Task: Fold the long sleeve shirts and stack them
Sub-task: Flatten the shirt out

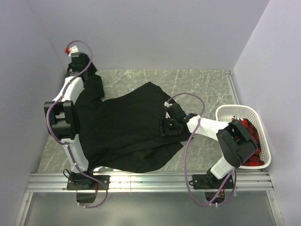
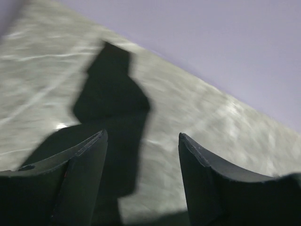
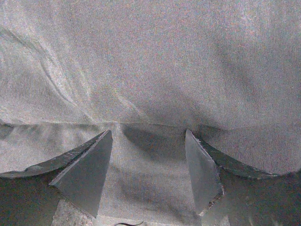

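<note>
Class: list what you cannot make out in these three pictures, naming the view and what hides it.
Top view: basket contents, mostly behind the right arm; only red and dark bits show.
Top view: black shirt's left side, under the left arm.
Left wrist view: blurred; dark shape beyond the left gripper, sleeve or shadow.
Right wrist view: cloth fills the frame at the right gripper; which shirt part, unclear.
</note>
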You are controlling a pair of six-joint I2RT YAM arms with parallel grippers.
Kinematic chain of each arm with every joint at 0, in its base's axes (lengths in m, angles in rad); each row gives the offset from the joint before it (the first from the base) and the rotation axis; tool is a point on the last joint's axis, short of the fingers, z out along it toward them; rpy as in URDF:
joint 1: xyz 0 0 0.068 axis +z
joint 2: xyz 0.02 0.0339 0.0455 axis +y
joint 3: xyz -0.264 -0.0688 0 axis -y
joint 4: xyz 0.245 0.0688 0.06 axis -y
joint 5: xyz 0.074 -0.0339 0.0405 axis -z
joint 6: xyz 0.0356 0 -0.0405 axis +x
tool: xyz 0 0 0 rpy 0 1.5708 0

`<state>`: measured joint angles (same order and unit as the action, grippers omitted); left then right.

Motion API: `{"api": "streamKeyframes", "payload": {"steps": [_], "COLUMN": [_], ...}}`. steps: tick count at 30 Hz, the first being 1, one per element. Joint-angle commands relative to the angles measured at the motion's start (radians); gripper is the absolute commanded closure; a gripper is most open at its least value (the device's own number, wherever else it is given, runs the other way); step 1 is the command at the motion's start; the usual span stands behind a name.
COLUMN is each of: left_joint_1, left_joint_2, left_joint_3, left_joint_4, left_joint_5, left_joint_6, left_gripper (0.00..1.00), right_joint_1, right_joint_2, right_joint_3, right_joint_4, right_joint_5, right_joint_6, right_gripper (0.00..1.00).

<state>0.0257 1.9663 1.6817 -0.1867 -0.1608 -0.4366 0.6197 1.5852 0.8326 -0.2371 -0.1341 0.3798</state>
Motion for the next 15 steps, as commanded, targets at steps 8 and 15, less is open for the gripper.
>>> {"api": "streamKeyframes", "payload": {"steps": [8,15], "left_joint_1": [0.108,0.111], "left_joint_2": [0.124,0.227], "left_joint_3": [-0.005,0.03], "left_joint_4": [0.052,0.053], "left_joint_5": [0.044,0.027], "left_joint_6": [0.016,0.041], "left_gripper": [0.31,0.3], "right_joint_1": [0.009,0.011], "right_joint_2": [0.021,0.041], "right_joint_3": [0.02,0.03], "right_joint_4": [0.001,-0.007], "right_joint_5": [-0.025,-0.036], "right_joint_6": [-0.01,-0.01], "right_gripper": [0.29,0.29]}}
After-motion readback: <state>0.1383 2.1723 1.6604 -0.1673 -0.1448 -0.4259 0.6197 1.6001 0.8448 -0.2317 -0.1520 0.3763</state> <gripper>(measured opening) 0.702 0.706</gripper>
